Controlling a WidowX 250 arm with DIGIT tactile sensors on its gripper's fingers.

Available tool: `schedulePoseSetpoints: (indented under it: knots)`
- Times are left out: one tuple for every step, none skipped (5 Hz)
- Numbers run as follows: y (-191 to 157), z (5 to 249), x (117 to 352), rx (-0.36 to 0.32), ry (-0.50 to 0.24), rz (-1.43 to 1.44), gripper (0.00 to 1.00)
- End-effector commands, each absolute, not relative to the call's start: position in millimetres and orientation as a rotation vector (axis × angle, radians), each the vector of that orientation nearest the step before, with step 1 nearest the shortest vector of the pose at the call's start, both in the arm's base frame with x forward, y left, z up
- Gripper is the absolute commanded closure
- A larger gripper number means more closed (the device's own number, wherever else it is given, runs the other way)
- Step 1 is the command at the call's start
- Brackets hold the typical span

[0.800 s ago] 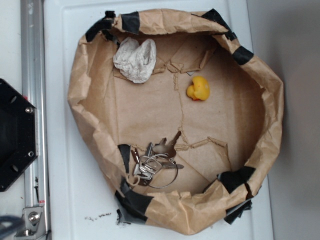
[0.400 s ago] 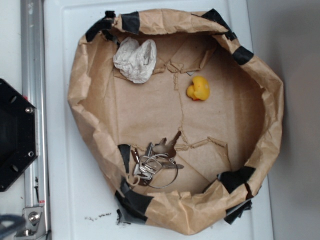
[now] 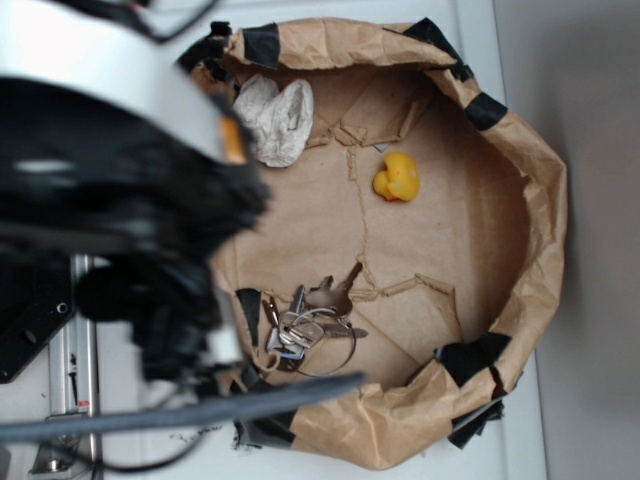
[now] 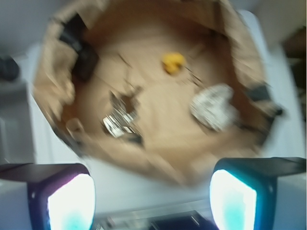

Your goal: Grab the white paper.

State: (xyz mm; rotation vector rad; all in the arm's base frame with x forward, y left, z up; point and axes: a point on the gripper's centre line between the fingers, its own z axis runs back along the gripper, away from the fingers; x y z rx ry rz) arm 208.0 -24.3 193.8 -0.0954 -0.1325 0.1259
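Now the claw (image 4: 152, 196) hangs open, well apart from the white paper (image 4: 214, 107).

We see our gripper (image 4: 151, 199) with jaws spread wide, holding nothing, the blurred arm (image 3: 120, 190) looming at left.

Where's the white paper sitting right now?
In the exterior view the white paper lies inside the brown paper basin, upper left near its rim, left of the yellow duck and above the keys.
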Motion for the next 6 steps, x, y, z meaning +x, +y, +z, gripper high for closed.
schedulePoseSetpoints:
  knots:
    - [-23.5, 136.5, 254.0, -0.100, -0.171, -0.019, 0.00]
    - [-23.0, 105.2, 247.6, -0.058, -0.100, -0.227, 0.00]
    - [-8.5, 92.1, 238.8, 0.003, -0.060, -0.480, 0.00]
    - [17.1, 87.5, 236.1, 0.083, 0.004, -0.636, 0.00]
    - [31.4, 77.0, 236.8, 0.128, 0.068, -0.786, 0.00]
    - [43.5, 71.6, 241.9, 0.169, 0.050, -0.797, 0.00]
